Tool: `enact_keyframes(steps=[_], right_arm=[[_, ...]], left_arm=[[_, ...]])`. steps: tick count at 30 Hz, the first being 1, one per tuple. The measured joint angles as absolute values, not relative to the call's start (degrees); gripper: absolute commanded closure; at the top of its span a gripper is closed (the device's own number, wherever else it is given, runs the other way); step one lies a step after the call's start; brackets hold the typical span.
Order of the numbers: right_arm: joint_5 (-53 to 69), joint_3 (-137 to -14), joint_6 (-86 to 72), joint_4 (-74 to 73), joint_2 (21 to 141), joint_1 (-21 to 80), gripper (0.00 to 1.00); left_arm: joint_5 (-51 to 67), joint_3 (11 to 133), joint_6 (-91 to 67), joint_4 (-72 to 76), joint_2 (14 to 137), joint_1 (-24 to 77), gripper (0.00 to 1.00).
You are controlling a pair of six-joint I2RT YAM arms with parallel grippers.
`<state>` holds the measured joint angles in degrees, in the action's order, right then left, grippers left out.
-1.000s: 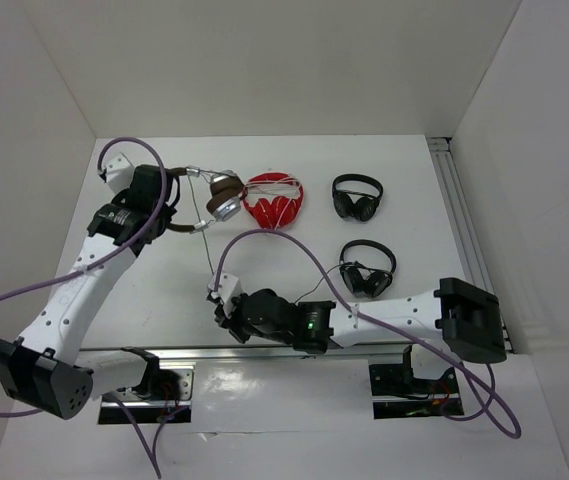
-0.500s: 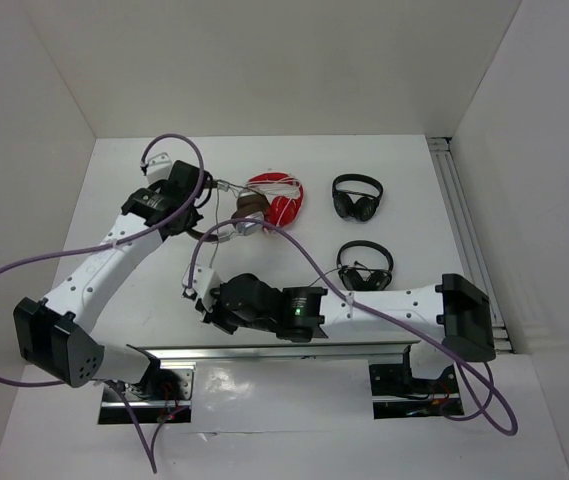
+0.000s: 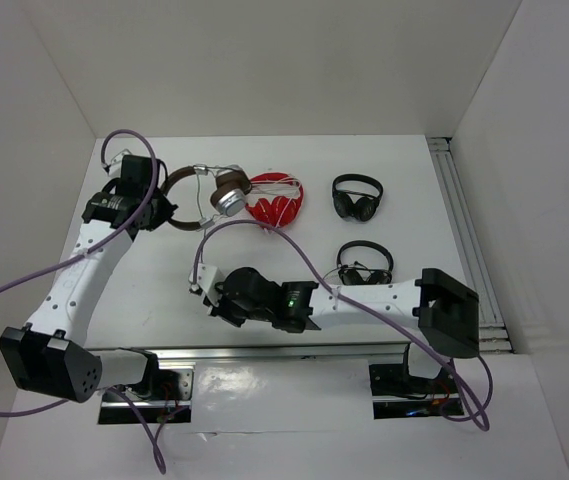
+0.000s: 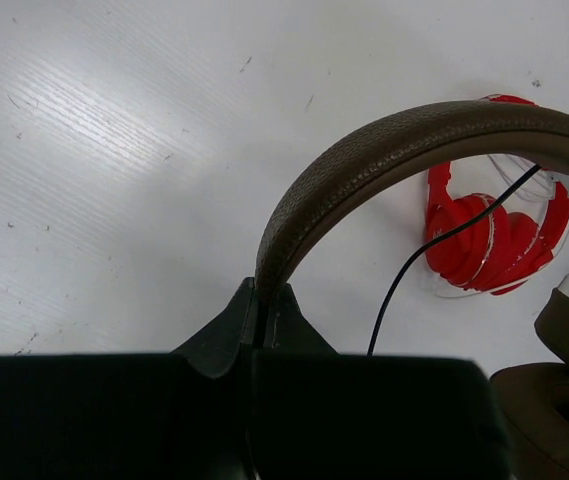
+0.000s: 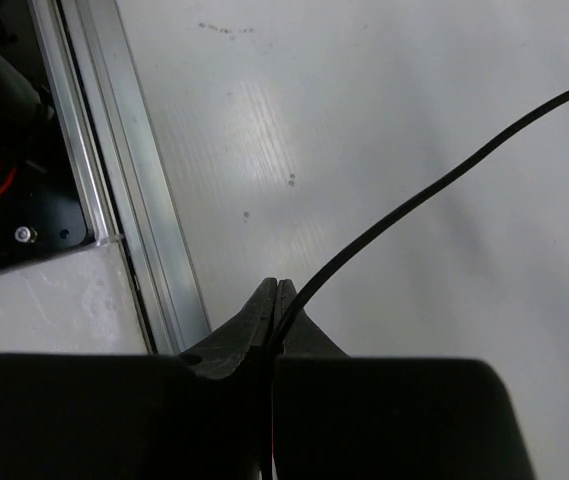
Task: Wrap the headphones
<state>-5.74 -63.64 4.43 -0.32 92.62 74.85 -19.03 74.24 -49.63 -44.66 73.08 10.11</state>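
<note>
Top external view, upper left: left tool (image 3: 164, 203) pinches the headphones (image 3: 227, 195) by their headband (image 4: 404, 150); right tool (image 3: 207, 296), lower centre, pinches the cable (image 5: 434, 190). Wrapping seems barely begun: cable runs unwound.

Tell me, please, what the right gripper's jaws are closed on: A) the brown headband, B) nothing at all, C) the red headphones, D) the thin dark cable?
D: in the right wrist view, the right gripper has its jaws pressed together on the thin dark cable, which runs out from between them.
</note>
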Motion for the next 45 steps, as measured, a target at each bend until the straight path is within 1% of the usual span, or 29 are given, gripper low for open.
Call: enact_keyframes(steps=[4, 10, 17, 24, 30, 33, 38, 45], right_arm=[[-4.3, -63.7, 4.9, -0.6, 95.0, 74.9, 1.00], [-2.5, -64.9, 5.3, -0.5, 94.7, 75.2, 1.00], [-1.0, -71.4, 5.3, -2.0, 93.9, 74.8, 1.00], [-0.4, -75.6, 7.4, -6.0, 92.7, 72.7, 1.00], [-1.8, -79.4, 11.3, -15.9, 90.0, 70.7, 1.00], [-2.9, -82.3, 13.2, -21.2, 88.5, 69.8, 1.00], [-6.3, -83.8, 15.5, -28.1, 86.4, 69.2, 1.00], [-13.2, -79.9, 16.2, -28.3, 82.2, 67.2, 1.00]], left_arm=[[-18.8, 74.2, -49.5, -44.7, 72.9, 9.9, 1.00], [-22.0, 73.0, -49.0, -44.4, 73.3, 9.8, 1.00], [-26.2, 71.7, -47.8, -45.1, 79.4, 10.4, 1.00], [-32.2, 71.1, -44.7, -45.8, 79.6, 18.7, 1.00], [-40.2, 72.6, -39.2, -48.2, 80.4, 28.2, 1.00], [-42.9, 73.3, -37.5, -49.3, 81.4, 30.2, 1.00], [-43.9, 73.3, -34.7, -50.6, 81.8, 32.4, 1.00], [-40.9, 70.2, -31.2, -49.3, 79.0, 33.2, 1.00]])
